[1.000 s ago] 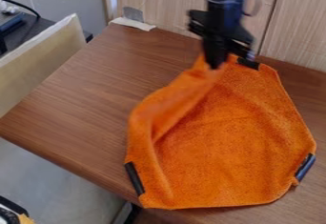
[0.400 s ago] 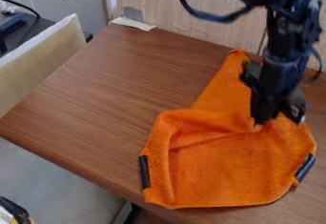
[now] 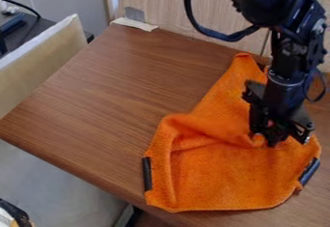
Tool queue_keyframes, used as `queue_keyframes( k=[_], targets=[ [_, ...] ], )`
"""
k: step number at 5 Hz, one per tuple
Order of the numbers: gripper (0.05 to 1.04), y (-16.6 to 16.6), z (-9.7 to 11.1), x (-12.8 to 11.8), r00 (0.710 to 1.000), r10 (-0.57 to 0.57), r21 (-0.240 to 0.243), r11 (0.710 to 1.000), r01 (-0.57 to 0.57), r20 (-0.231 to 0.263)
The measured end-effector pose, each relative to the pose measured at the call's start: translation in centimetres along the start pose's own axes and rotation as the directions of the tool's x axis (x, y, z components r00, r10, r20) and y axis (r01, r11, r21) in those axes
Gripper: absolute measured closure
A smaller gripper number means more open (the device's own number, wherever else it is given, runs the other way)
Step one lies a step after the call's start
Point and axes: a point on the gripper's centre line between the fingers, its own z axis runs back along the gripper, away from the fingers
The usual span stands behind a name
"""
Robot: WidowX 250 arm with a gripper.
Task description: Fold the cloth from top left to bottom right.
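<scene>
Nearest, low in the frame, the orange, fuzzy fabric cloth [image 3: 222, 187] lies flat along its bottom edge. A narrow black strip [image 3: 147, 174] marks its lower-left side; a short dark blue strip [image 3: 309, 171] marks its right. Above that the cloth rises into a soft roll running from centre-left towards me, with a narrow tongue of fabric reaching to the upper right of the frame.

My black end effector [image 3: 268, 140] hangs right of centre, its tip down in the bunched cloth. I cannot tell how far open it is, nor whether it has hold of the fabric. Beyond lies the brown wood-grain tabletop [image 3: 109, 86], backed by a pale wood panel [image 3: 187, 8].

I judge I am in the fold itself, laying the top-left part over towards the lower right, with the fold incomplete. Next I should bring that part further down and right, keeping low so the bottom layer doesn't drag, then let it lie and lift clear.
</scene>
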Motion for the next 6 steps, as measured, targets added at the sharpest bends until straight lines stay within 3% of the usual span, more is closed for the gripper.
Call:
queue_keyframes(
  k=[1, 2, 3, 5, 6],
  targets=[
    [0.193, -0.2, -0.1, -0.2, 1.000, 0.001, 0.003, 1.000, -0.001, -0.007],
    [0.070, 0.0, -0.3, -0.5, 1.000, 0.002, 0.012, 1.000, -0.002, -0.018],
    [0.075, 0.0, 0.1, -1.0, 1.000, 0.009, 0.017, 1.000, -0.009, -0.028],
    [0.083, 0.6, 6.0, -1.1, 0.996, 0.023, 0.080, 0.996, -0.030, 0.080],
    [0.083, 0.4, 8.8, -1.7, 0.990, 0.033, 0.077, 0.996, -0.044, 0.139]
  ],
)
